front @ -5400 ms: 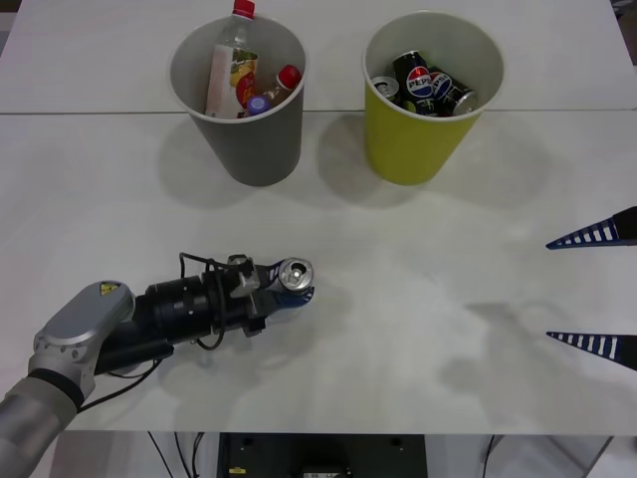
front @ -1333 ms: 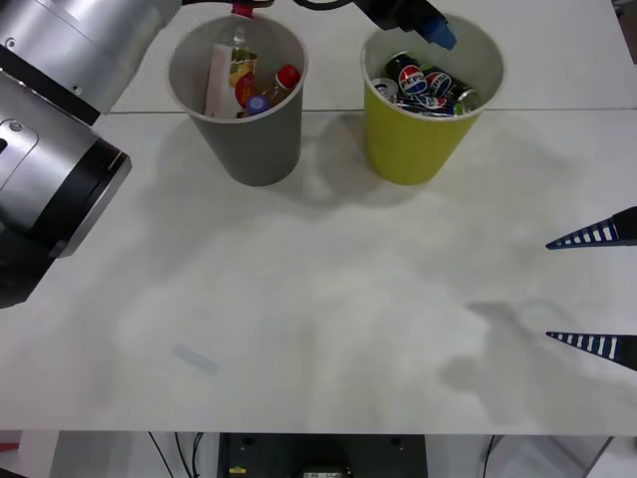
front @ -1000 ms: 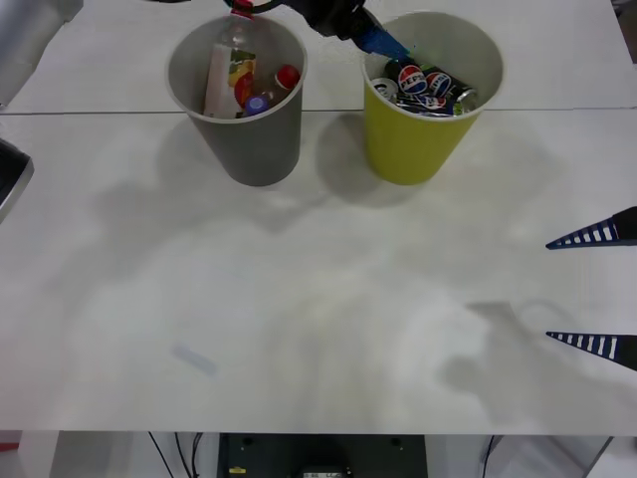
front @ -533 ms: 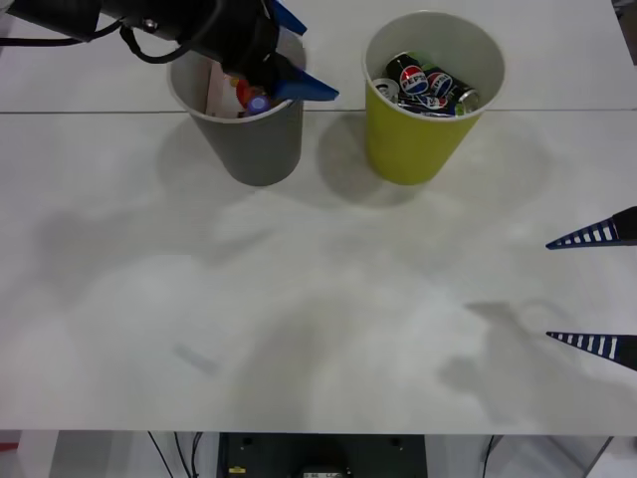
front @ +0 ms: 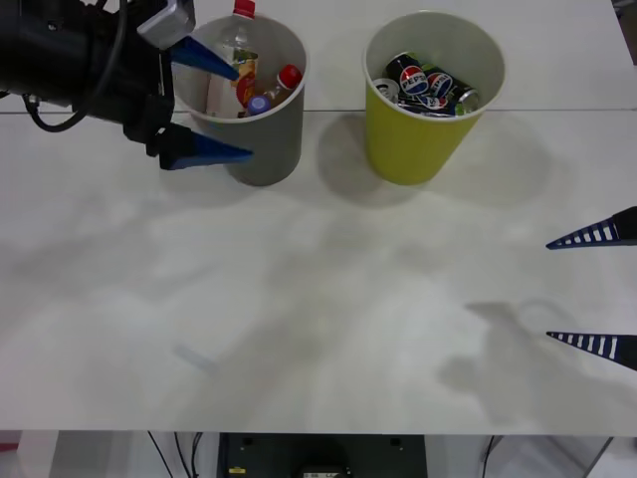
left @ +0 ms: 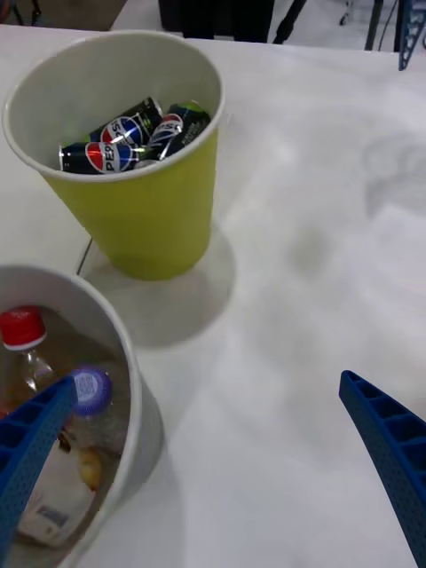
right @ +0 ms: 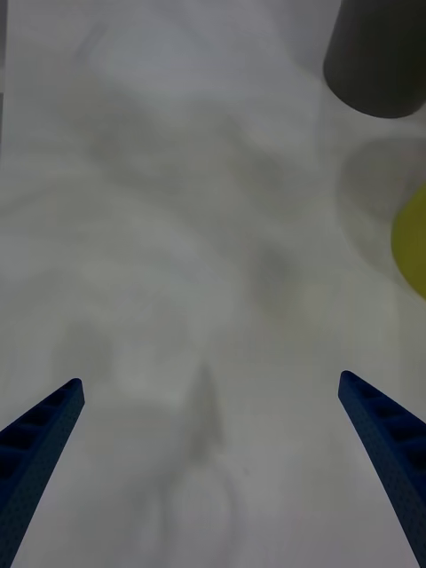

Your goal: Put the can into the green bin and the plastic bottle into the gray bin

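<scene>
Fingers spread wide on the left gripper (front: 204, 105), nothing between them, and they are up above the rim of the gray bin (front: 261, 149): one blue finger reaches over the rim above the bottles, the other hangs in the air, clear of the bin. Inside that bin, right under the upper finger, stand plastic bottles (front: 231, 60) with red caps and one small purple cap, upright or leaning on the wall. Beyond the fingers, past the gray bin, sits the green bin (front: 413, 139), and cans (left: 124, 142) lie on their sides in its bottom, long axes roughly level, blue-and-red logos up; which of them is the task's can I cannot say for sure. Over at the other edge, the right gripper (front: 595, 289) hangs low above the table (front: 318, 329) with its fingers parted wide, holding nothing, both bins well ahead of its tips. No loose can or bottle lies on the tabletop near either pair of fingers, so the sorting looks done to me. What matters now is clearance: the left fingers are above that gray rim, so backing straight off leaves the bin standing.
</scene>
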Robot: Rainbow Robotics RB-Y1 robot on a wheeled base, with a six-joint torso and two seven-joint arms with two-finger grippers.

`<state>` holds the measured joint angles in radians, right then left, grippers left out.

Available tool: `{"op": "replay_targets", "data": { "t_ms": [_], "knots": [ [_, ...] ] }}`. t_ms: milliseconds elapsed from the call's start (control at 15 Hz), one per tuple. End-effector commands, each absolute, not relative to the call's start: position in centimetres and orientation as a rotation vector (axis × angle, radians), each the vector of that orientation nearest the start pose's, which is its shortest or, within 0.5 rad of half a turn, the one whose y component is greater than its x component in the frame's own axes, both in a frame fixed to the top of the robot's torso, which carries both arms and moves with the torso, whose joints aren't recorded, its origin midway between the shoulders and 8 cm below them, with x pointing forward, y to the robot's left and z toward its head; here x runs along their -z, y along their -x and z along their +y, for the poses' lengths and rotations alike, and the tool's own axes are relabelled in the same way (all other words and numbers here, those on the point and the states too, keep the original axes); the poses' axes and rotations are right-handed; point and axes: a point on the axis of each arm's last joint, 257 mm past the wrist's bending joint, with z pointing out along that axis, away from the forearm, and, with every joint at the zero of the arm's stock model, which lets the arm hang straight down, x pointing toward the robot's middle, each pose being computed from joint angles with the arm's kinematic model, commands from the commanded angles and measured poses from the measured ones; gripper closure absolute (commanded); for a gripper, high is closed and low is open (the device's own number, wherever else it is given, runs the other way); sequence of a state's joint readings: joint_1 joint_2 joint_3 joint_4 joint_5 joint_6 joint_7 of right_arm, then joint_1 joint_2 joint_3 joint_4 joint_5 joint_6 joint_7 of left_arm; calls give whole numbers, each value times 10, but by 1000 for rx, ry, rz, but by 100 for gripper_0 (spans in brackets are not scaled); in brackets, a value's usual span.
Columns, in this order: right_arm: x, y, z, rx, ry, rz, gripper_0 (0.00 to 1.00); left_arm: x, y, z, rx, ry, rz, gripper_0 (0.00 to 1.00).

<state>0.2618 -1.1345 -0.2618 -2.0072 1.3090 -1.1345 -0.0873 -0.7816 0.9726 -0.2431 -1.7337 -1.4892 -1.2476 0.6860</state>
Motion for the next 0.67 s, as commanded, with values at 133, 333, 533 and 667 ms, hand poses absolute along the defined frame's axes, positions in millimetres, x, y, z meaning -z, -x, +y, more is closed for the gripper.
{"op": "replay_targets", "data": {
  "t_ms": [133, 333, 533, 667],
  "knots": [
    [167, -341, -286, -209, 1634, 1596, 0, 52, -448, 152, 288, -1618, 1498, 0],
    [167, -341, -286, -209, 1634, 1596, 0, 77, -424, 170, 233, -1677, 1444, 0],
    [167, -341, -286, -209, 1634, 1596, 0, 92, -403, 189, 196, -1751, 1401, 0],
    [167, -341, -286, -209, 1634, 1596, 0, 106, -389, 202, 203, -1782, 1381, 0]
  ]
}}
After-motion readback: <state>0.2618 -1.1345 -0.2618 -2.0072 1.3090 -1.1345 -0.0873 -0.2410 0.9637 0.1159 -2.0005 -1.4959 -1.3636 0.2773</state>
